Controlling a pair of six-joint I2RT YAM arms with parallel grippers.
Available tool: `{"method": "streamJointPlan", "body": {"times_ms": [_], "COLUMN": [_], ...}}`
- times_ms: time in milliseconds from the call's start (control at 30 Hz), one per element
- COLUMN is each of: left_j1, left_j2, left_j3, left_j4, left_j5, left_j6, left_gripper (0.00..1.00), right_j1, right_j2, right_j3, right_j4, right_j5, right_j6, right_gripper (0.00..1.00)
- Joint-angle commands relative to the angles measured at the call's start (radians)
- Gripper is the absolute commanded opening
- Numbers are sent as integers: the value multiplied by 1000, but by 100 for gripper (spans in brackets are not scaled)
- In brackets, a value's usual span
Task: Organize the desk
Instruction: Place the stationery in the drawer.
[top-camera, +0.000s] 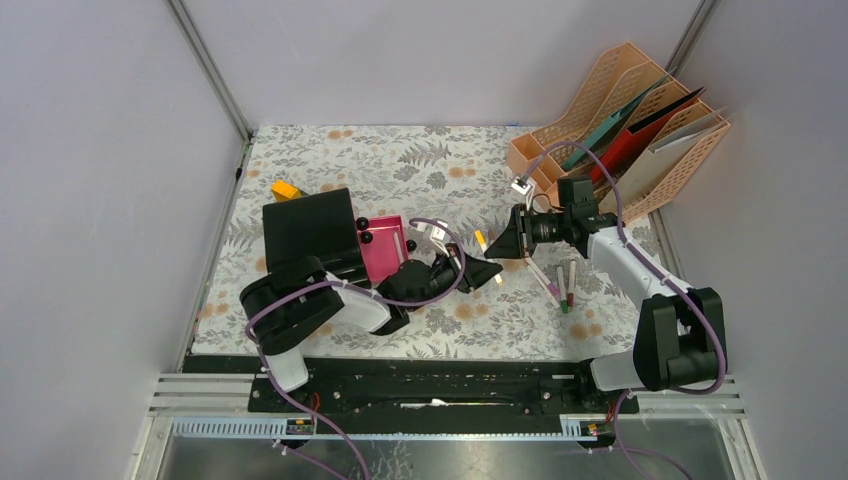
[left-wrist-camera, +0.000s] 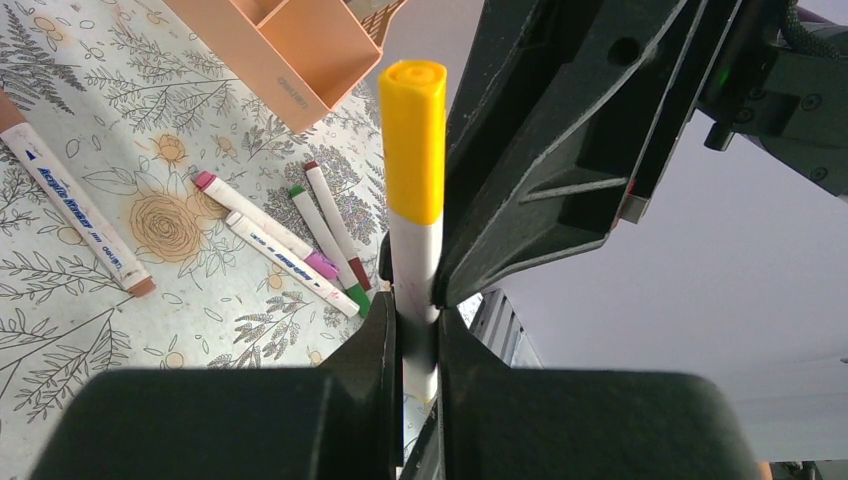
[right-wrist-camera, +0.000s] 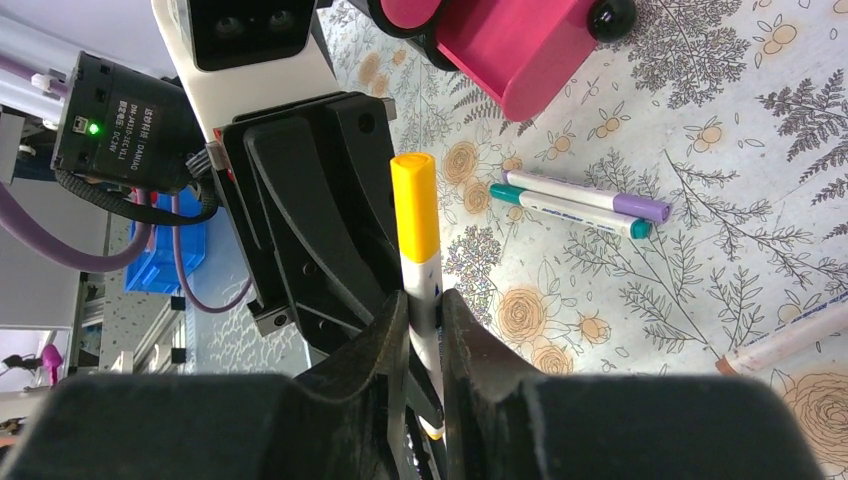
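Note:
Over the middle of the desk (top-camera: 420, 160) a white marker with a yellow cap (top-camera: 480, 240) is held between both grippers. The left wrist view shows my left gripper (left-wrist-camera: 418, 330) shut on the marker's white barrel (left-wrist-camera: 413, 150), cap pointing away. The right gripper's black fingers (left-wrist-camera: 560, 150) sit right beside it. My right gripper (right-wrist-camera: 424, 310) is shut on the same marker (right-wrist-camera: 416, 210) higher on the barrel, with the left gripper (right-wrist-camera: 310, 230) just behind. In the top view the two grippers (top-camera: 498, 258) meet nose to nose.
Several loose markers (top-camera: 560, 285) lie on the cloth under the right arm. A pink box (top-camera: 382, 245) and a black pad (top-camera: 308, 225) sit at the left, with a small yellow item (top-camera: 285, 188) behind. A peach file rack (top-camera: 640, 130) and pen holder (top-camera: 525, 155) stand back right.

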Motion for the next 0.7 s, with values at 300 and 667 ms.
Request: {"method": "streamJointPlan", "body": {"times_ms": [300,667], "left_j1": [-1,-1], "left_j2": [-195,-373], "left_j3": [-43,86], "left_j4": [-265,-932], "left_j5": [-108,-358], "left_j6": [179,388], "left_gripper": [0,0], "right_j1": [-1,-1], "right_j2": [-62,-81], "right_j3": [57,102], "right_j4": [-199,-358], "right_j5": [-9,76], "right_j6": [-276,-472], "right_gripper": [61,76]}}
